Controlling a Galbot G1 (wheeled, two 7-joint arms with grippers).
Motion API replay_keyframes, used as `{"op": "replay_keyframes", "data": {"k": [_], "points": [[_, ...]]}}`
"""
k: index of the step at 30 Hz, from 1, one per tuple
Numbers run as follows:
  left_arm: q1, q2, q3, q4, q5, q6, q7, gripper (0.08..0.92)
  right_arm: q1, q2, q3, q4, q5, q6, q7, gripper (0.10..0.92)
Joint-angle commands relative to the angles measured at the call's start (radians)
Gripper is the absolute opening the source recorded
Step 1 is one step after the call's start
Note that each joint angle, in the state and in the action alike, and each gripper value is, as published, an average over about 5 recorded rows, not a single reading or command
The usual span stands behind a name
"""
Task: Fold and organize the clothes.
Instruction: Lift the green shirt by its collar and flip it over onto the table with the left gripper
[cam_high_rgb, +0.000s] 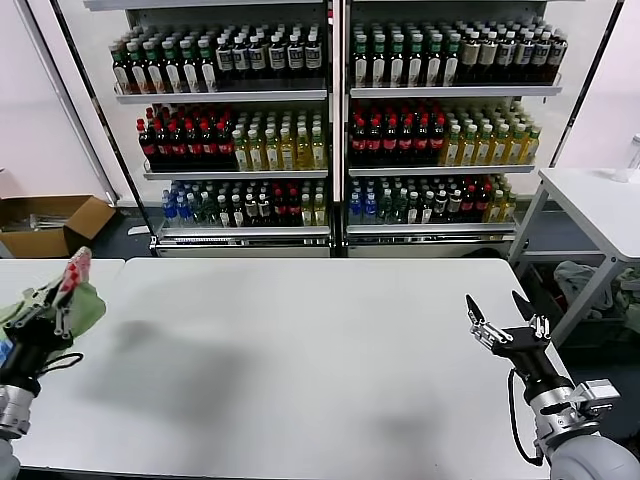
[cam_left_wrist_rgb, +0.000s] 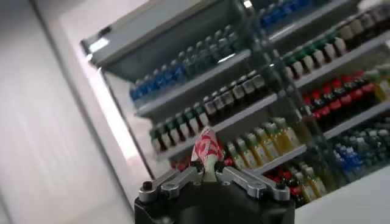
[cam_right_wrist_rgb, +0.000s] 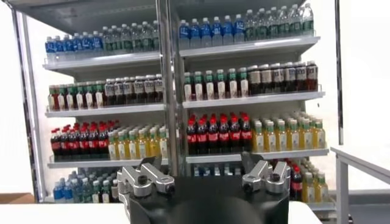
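My left gripper (cam_high_rgb: 62, 290) is at the far left edge of the white table (cam_high_rgb: 300, 350), raised above it and shut on a bunched light green polo shirt (cam_high_rgb: 88, 305). The shirt's red-and-white checkered print (cam_high_rgb: 76, 268) sticks up past the fingertips. In the left wrist view the print (cam_left_wrist_rgb: 206, 148) stands pinched between the two closed fingers (cam_left_wrist_rgb: 206, 176). My right gripper (cam_high_rgb: 507, 318) is open and empty above the table's right front part. In the right wrist view its fingers (cam_right_wrist_rgb: 149, 178) are spread wide with nothing between them.
Drink shelves (cam_high_rgb: 330, 120) full of bottles stand behind the table. An open cardboard box (cam_high_rgb: 50, 222) sits on the floor at the far left. A second white table (cam_high_rgb: 600, 205) stands at the right, with a bin of cloth (cam_high_rgb: 590, 285) beneath it.
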Motion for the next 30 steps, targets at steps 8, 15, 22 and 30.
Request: {"op": "replay_keyframes", "data": {"k": [8,15,22,30], "points": [[-0.249,-0.254,0.781,0.228,0.394,-0.079,0.006,0.143,-0.026,0.000,0.010,0.011,-0.002,0.003,-0.001,0.823],[-0.333,-0.217,0.825,0.107,0.293,0.077,-0.084,0.143,-0.017,0.002,0.002,0.008,-0.005,0.001,-0.002,0.823],[-0.462,-0.215,0.934,0.085,0.181,0.189,-0.212,0.143,-0.022,0.003,0.005,0.019,-0.009,-0.002,-0.001,0.823],[-0.595,-0.227,1.067,-0.015,0.144,0.245,-0.378,0.176,-0.004,0.011,-0.011,0.026,-0.017,-0.023,0.002,0.823]]}}
